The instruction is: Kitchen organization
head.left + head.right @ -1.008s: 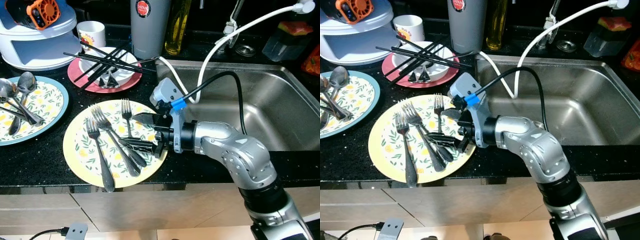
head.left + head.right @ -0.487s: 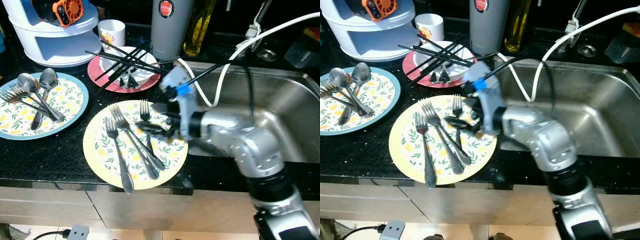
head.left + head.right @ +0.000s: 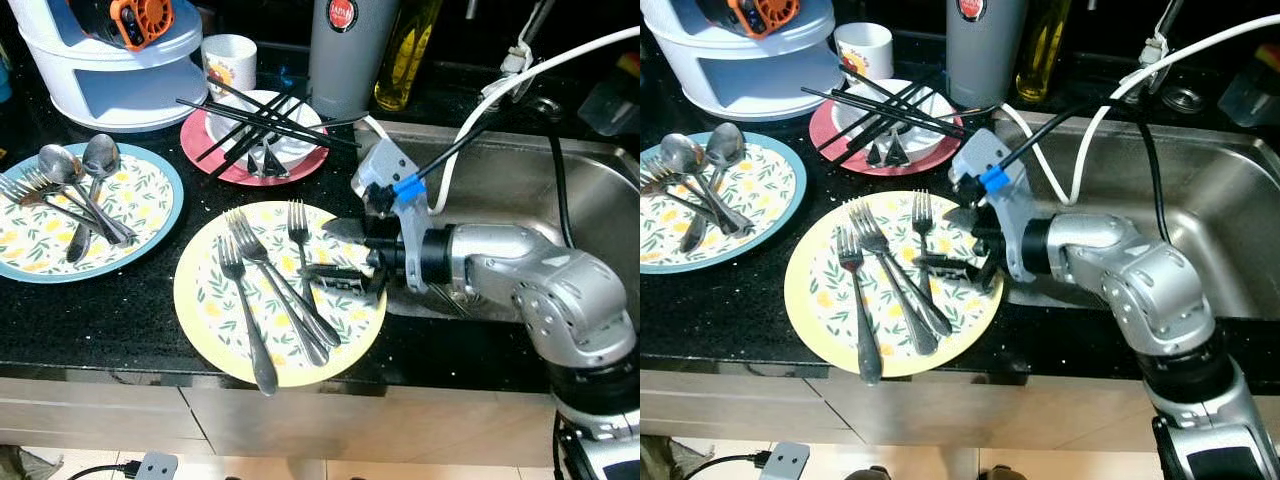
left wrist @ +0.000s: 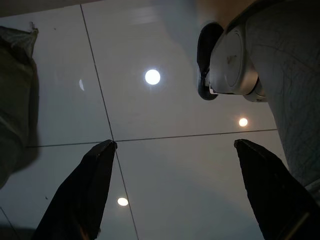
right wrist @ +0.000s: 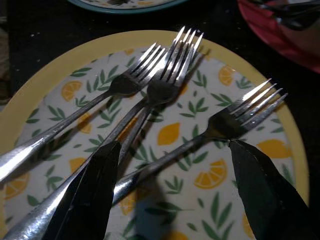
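Four forks lie on a yellow lemon-patterned plate at the counter's front edge. My right gripper hovers open low over the right part of this plate, its fingers pointing left. In the right wrist view the rightmost fork's handle runs between the two black fingers. A blue-rimmed plate to the left holds spoons and more cutlery. Behind, black chopsticks rest across a white bowl on a red plate. My left gripper hangs open above the tiled floor.
A steel sink lies to the right, with a white cable draped over its edge. At the back stand a grey flask, an oil bottle, a mug and a white appliance.
The camera has shifted, so the whole counter sits further right in view. My right gripper stays open over the same part of the yellow plate.
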`<state>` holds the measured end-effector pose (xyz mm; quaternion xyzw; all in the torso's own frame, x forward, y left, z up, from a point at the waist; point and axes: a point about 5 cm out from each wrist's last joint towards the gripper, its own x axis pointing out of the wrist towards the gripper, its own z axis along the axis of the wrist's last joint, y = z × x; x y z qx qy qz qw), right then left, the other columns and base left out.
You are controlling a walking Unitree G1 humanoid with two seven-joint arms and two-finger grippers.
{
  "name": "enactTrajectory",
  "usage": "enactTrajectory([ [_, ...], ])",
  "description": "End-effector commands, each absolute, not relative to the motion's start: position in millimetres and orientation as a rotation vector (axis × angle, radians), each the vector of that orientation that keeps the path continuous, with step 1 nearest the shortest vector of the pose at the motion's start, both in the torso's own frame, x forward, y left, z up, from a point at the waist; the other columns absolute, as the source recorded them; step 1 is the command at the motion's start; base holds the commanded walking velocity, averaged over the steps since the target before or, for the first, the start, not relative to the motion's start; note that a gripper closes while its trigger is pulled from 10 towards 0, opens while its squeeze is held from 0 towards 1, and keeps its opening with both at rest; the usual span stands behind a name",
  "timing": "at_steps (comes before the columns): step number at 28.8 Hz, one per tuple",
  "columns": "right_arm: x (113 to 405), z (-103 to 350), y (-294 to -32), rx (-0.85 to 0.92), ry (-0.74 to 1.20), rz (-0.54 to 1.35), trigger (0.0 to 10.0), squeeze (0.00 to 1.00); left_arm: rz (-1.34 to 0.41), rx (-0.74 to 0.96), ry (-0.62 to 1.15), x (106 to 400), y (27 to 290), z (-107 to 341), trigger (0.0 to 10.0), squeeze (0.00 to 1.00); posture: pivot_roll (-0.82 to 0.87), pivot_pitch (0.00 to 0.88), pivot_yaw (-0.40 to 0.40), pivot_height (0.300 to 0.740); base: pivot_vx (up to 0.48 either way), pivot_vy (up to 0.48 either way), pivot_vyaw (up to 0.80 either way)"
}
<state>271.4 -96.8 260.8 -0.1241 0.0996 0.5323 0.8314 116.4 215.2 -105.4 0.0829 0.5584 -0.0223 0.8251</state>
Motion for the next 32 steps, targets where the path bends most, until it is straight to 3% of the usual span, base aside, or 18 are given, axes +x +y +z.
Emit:
enactTrajectory([
  [1, 266, 259, -95, -0.266, 0.22, 1.15, 10.0, 0.0, -0.077, 0.164, 1.232, 105, 208, -110, 10.0, 0.0, 0.05, 0.136, -0.092, 0.74, 0.0, 0.0, 0.0],
  [12, 255, 248, -78, -0.264, 0.254, 1.202, 10.0, 0.0, -0.077, 0.166, 1.233, 104, 209, -110, 10.0, 0.0, 0.05, 0.131, -0.086, 0.74, 0.0, 0.0, 0.0],
  [23, 264, 222, -72, -0.352, 0.359, 1.086, 10.0, 0.0, -0.081, 0.167, 1.231, 107, 208, -110, 10.0, 0.0, 0.05, 0.131, -0.087, 0.74, 0.0, 0.0, 0.0],
  [24, 266, 218, -74, -0.371, 0.375, 1.062, 8.7, 0.0, -0.08, 0.167, 1.231, 106, 208, -110, 10.0, 0.0, 0.05, 0.131, -0.088, 0.74, 0.0, 0.0, 0.0],
  [25, 267, 216, -75, -0.385, 0.388, 1.047, 5.3, 0.0, -0.079, 0.167, 1.231, 106, 208, -110, 10.0, 0.0, 0.05, 0.131, -0.088, 0.74, 0.0, 0.0, 0.0],
  [26, 268, 214, -76, -0.397, 0.396, 1.037, 4.6, 0.0, -0.079, 0.167, 1.231, 106, 208, -110, 10.0, 0.0, 0.05, 0.129, -0.087, 0.74, 0.0, 0.0, 0.0],
  [27, 268, 212, -76, -0.407, 0.403, 1.03, 0.4, 0.0, -0.079, 0.167, 1.231, 106, 208, -110, 10.0, 0.0, 0.05, 0.13, -0.087, 0.74, 0.0, 0.0, 0.0],
  [32, 268, 208, -79, -0.445, 0.419, 1.017, 0.0, 0.0, -0.08, 0.17, 1.232, 106, 209, -110, 10.0, 0.0, 0.05, 0.131, -0.089, 0.74, 0.0, 0.0, 0.0],
])
